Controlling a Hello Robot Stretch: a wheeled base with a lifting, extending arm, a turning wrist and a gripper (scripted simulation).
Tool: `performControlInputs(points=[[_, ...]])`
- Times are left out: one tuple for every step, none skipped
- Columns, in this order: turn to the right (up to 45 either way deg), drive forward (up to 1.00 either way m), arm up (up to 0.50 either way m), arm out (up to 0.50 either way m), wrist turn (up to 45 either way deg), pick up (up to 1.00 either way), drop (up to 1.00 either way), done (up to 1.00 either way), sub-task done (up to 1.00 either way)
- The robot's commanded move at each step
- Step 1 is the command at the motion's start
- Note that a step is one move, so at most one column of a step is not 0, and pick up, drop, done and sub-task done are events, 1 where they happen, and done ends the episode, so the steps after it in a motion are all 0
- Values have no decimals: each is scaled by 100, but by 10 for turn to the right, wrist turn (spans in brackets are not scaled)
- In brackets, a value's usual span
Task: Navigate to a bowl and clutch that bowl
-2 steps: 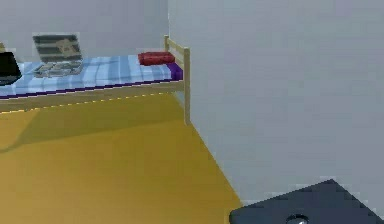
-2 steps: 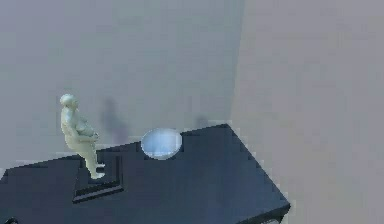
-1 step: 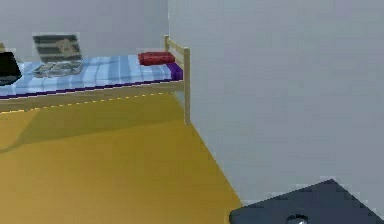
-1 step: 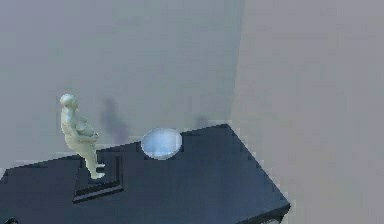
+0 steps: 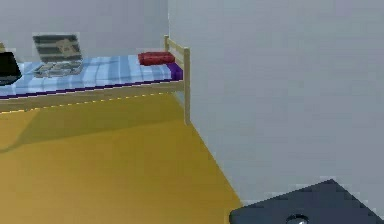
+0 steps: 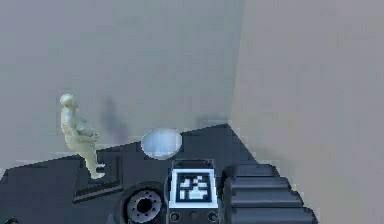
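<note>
A pale grey-white bowl [image 6: 161,144] lies on a dark tabletop [image 6: 40,190] close to the wall corner in the arm side view. The arm's ridged dark bar [image 6: 262,196] rises from the bottom edge. A white square with black marks [image 6: 195,187] stands at the bar's end, just below the bowl in the picture. Left of the square is the gripper's dark round body [image 6: 145,206], low over the tabletop. I cannot tell whether the gripper holds anything.
A pale green statue [image 6: 80,135] of a figure stands on a dark base left of the bowl. In the forward view a wooden bed [image 5: 182,70] carries a blue plaid blanket, a red pillow [image 5: 157,58] and a laptop [image 5: 57,52]. Orange floor lies ahead, with a grey wall [image 5: 290,90] at the right.
</note>
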Motion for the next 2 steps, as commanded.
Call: performControlInputs(points=[[0, 0, 0, 22, 0, 0, 0, 0, 0], [0, 0, 0, 0, 450, 0, 0, 0, 0]])
